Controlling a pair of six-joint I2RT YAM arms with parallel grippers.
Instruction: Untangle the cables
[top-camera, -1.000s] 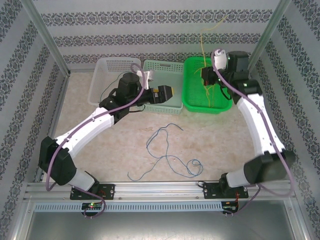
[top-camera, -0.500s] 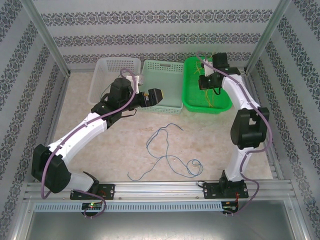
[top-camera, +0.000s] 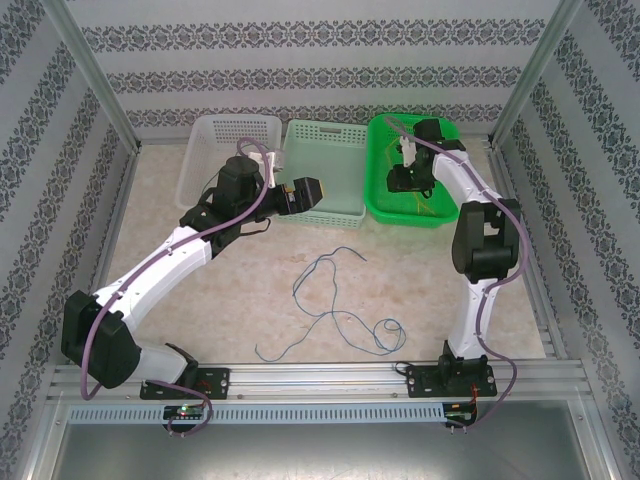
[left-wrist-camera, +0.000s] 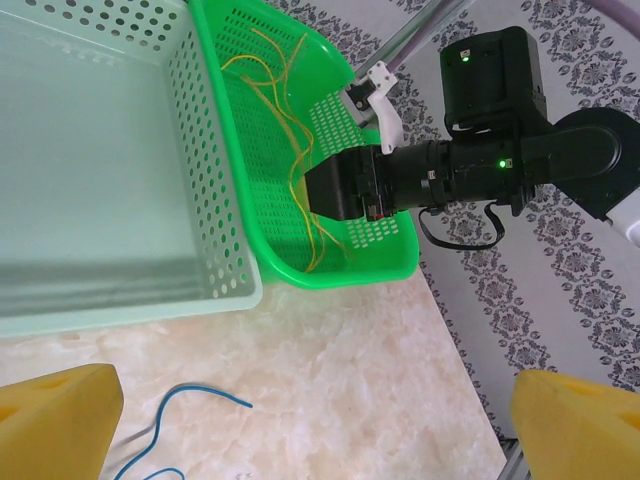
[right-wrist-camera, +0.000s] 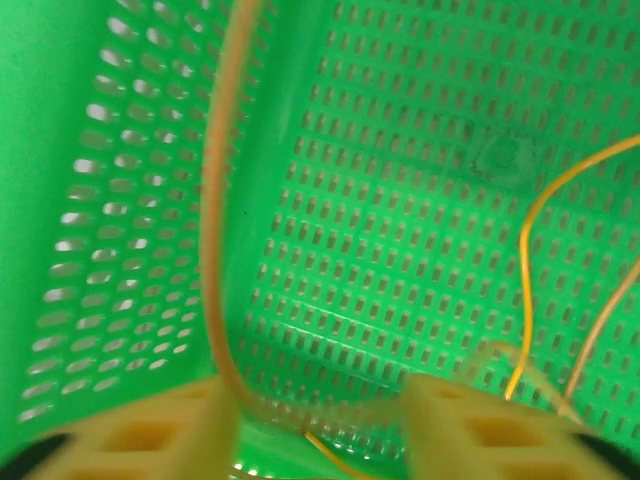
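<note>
Right wrist view: right gripper (right-wrist-camera: 315, 430) parted around the loose yellow cable (right-wrist-camera: 211, 200) in the green basket (right-wrist-camera: 400, 250), apparently depositing it. Left gripper (top-camera: 310, 192) gapes empty; the blue cable (top-camera: 330, 312) likely needs grasping next.

My papered cell, evenly lit.
Striped, flower-patterned walls (top-camera: 300, 75) close me in on three sides; slanting metal posts (top-camera: 98, 85) stand in the far corners, a beige marbled tabletop (top-camera: 425, 285) spreads below, an aluminium rail (top-camera: 320, 378) along its near edge.

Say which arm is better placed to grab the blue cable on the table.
Left, probably. The left tool hangs open near the blue cable; the right tool is down inside the green basket with the yellow cable.
</note>
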